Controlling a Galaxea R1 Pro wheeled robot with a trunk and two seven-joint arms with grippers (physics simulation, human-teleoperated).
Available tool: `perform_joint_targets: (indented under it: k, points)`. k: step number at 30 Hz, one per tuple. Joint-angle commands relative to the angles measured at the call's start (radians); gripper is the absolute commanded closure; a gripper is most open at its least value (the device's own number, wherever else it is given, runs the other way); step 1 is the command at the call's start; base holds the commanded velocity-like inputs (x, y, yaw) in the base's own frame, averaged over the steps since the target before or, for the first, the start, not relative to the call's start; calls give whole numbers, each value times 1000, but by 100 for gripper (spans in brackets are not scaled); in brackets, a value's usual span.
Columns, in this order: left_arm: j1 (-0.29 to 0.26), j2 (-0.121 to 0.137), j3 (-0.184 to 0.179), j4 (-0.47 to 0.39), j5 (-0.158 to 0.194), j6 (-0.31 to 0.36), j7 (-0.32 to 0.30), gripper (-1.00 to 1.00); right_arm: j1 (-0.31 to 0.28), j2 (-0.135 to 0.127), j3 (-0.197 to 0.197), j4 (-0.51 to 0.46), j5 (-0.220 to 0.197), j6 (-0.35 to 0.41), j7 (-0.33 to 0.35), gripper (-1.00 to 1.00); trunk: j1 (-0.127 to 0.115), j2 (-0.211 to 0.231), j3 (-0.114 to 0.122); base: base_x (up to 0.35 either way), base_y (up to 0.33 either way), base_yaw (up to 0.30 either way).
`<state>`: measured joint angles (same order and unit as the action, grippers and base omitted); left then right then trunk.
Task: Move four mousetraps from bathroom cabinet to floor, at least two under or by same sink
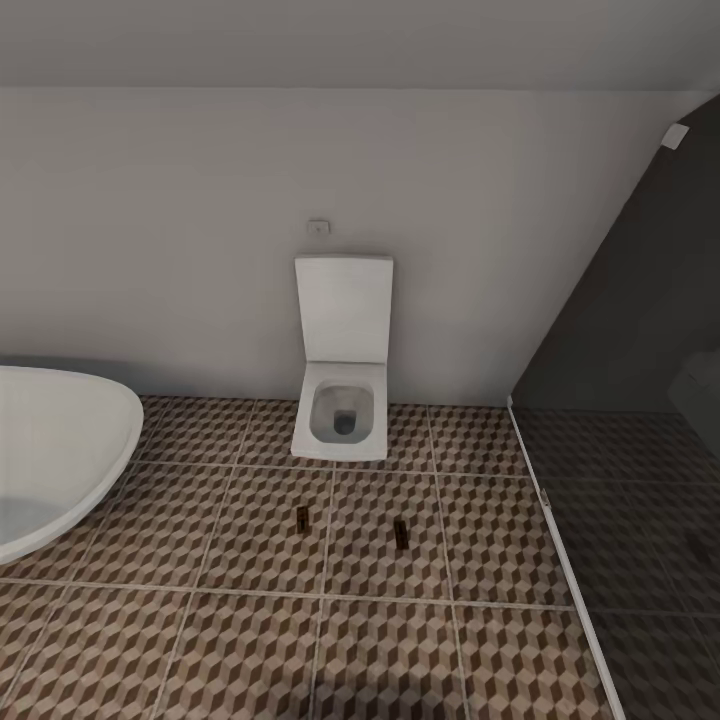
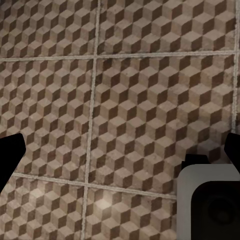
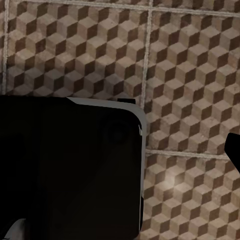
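Note:
Two mousetraps lie flat on the bathroom floor (image 1: 200, 640) in front of the toilet, one (image 1: 301, 517) to the left and one (image 1: 401, 533) to the right, about a tile apart. My left gripper (image 2: 120, 150) hangs open over bare patterned tiles, its dark fingertips (image 2: 10, 156) at the picture's two sides with nothing between them. My right gripper (image 3: 120, 152) also faces the floor; one fingertip (image 3: 233, 150) shows at the edge, spread wide, and the other is hidden behind a black body part. The cabinet and the sink are out of view.
A white wall-hung toilet (image 1: 342, 405) with raised lid stands against the far wall. A white oval tub (image 1: 50, 450) juts in from the left. A dark glass shower partition (image 1: 620, 330) and darker floor lie to the right. My black-and-grey base (image 3: 70, 170) blocks part of the right wrist view.

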<state>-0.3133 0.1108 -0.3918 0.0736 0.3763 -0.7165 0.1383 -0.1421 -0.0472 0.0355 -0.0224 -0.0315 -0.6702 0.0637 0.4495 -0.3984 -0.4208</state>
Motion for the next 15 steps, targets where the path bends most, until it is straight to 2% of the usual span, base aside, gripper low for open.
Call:
perform_joint_targets:
  k: [1, 15]
  points:
    - [-1, -1, -9, 3, 3, -4, 4, -100, -1, 0, 3, 1, -4, -3, 4, -100, 0, -2, -1, 0, 0, 0]
    - [-1, 0, -9, 3, 3, -4, 4, -100, -1, 0, 3, 1, -4, -3, 4, -100, 0, -2, -1, 0, 0, 0]
